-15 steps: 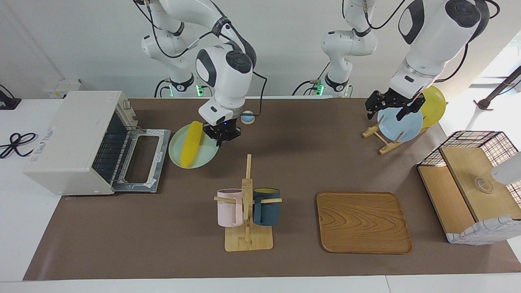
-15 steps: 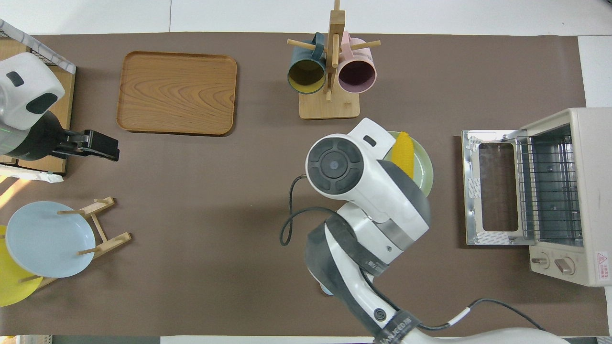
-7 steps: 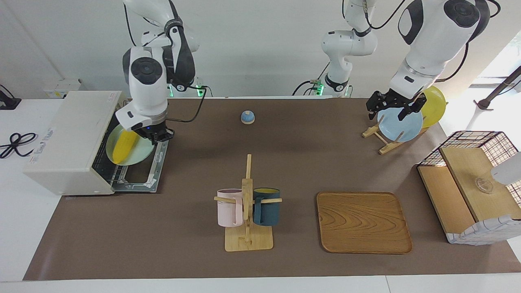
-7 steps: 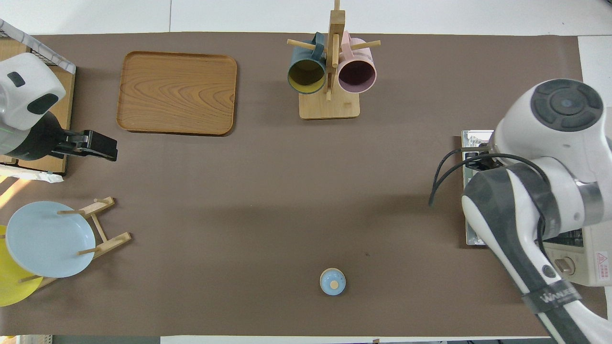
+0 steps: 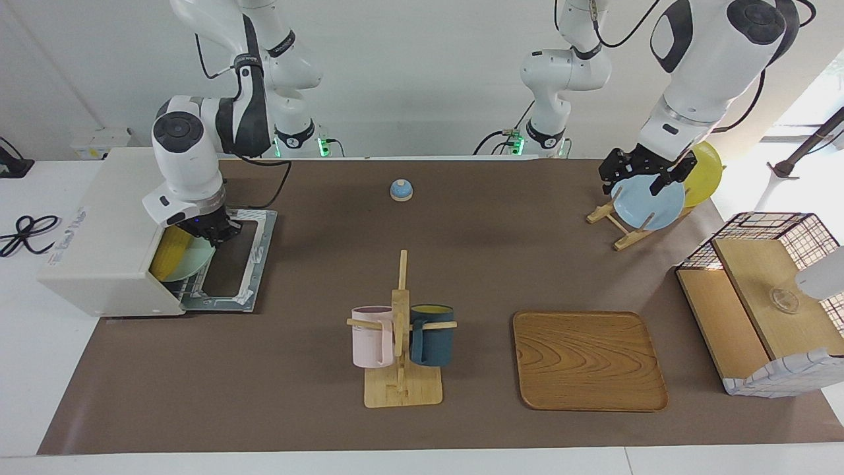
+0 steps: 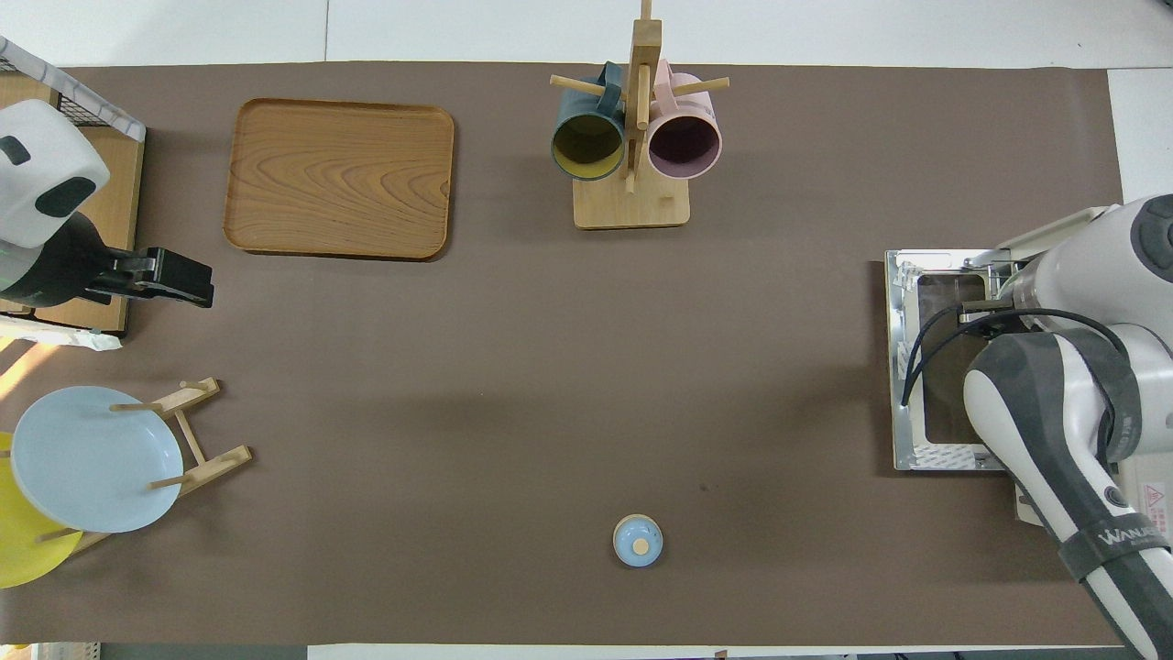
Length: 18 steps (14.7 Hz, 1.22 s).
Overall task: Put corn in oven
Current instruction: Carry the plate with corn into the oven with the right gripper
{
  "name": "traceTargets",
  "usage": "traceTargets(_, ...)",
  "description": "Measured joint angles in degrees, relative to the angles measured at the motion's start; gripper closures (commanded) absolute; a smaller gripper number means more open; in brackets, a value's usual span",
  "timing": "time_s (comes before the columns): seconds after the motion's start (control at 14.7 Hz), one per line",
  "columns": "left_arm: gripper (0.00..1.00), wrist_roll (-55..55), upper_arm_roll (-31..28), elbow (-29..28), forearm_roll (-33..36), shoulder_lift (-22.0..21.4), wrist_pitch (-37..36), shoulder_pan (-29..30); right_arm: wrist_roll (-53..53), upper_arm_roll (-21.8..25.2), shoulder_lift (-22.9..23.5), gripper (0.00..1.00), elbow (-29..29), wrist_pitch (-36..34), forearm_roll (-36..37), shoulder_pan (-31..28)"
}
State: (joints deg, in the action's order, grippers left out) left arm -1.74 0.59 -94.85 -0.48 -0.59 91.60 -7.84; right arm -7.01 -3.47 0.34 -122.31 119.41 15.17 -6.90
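Note:
The off-white oven [image 5: 109, 227] stands at the right arm's end of the table, its drop-down door [image 5: 231, 260] lying open. The yellow corn [image 5: 169, 256] lies on a pale green plate [image 5: 193, 265] that is partly inside the oven's mouth, over the wire rack. My right gripper [image 5: 212, 235] is shut on the plate's rim, above the open door. From overhead the right arm covers the plate and the corn; only the door [image 6: 903, 367] shows. My left gripper [image 5: 636, 177] hangs open between the plate rack and the wooden tray at the left arm's end, waiting.
A mug stand [image 5: 401, 343] with a pink and a dark blue mug is mid-table, a wooden tray [image 5: 589, 359] beside it. A small blue knobbed lid [image 5: 401, 190] lies near the robots. A rack holds a blue plate [image 5: 649, 204] and a yellow one. A wire basket shelf [image 5: 765, 297] stands at the table's end.
My right gripper has carried the green plate with the corn from mid-table across to the oven and pushed it partway into the mouth. The left arm has barely moved.

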Motion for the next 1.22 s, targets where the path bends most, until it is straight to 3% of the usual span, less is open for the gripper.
traceTargets(0.27,0.00,0.0,0.0,0.0,0.0,0.0,0.0,0.0,0.6,-0.1,-2.1,1.00,-3.9,2.4,-1.2,-0.8)
traceTargets(0.75,0.00,0.0,0.0,0.0,0.0,0.0,0.0,0.0,5.5,-0.2,-3.0,1.00,-5.6,2.4,-2.9,-2.9)
traceTargets(0.88,0.00,0.0,0.0,0.0,0.0,0.0,0.0,0.0,5.5,-0.2,-3.1,0.78,-5.7,2.4,-3.2,-3.2)
traceTargets(1.02,0.00,0.0,0.0,0.0,0.0,0.0,0.0,0.0,5.5,-0.1,-3.1,0.66,-5.9,2.4,-3.4,-3.4)
traceTargets(1.22,0.00,0.0,0.0,0.0,0.0,0.0,0.0,0.0,5.6,-0.2,-3.1,0.65,-6.2,2.4,-3.7,-3.5)
